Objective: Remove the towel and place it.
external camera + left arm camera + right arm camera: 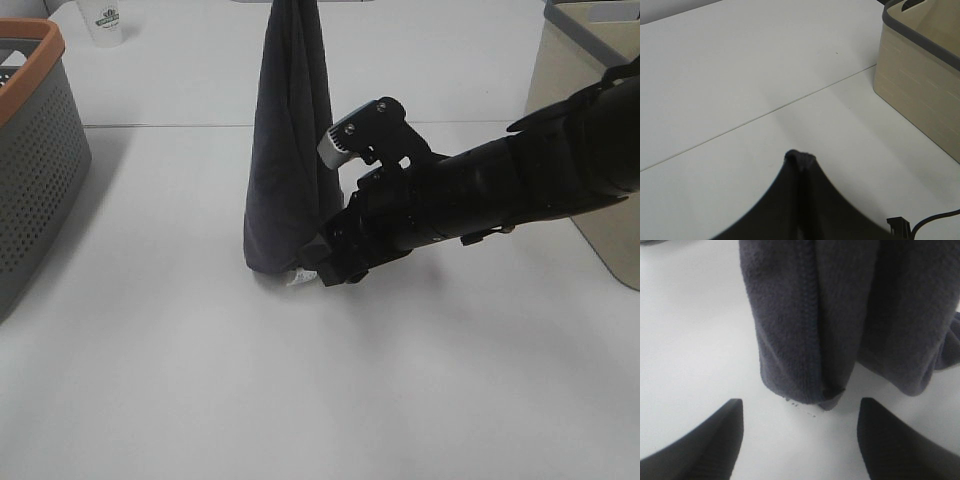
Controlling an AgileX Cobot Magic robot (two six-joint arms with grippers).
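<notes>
The dark charcoal towel (288,150) hangs as a long narrow cone from above the top edge of the exterior view. Its lower end hangs above the white table, with a small white tag (298,278) at the bottom corner. My left gripper (800,159) is out of the exterior view; in its wrist view the dark fingers are pressed together at one tip, holding the towel up. My right gripper (322,266) is low over the table at the towel's bottom right. It stands open, its fingers (715,440) spread apart, with the towel's hemmed lower end (805,340) just ahead of them.
A grey perforated basket with an orange rim (30,150) stands at the left edge. A beige bin with a grey rim (590,60) (920,75) stands at the right. A white paper cup (103,22) sits at the far left back. A seam crosses the table.
</notes>
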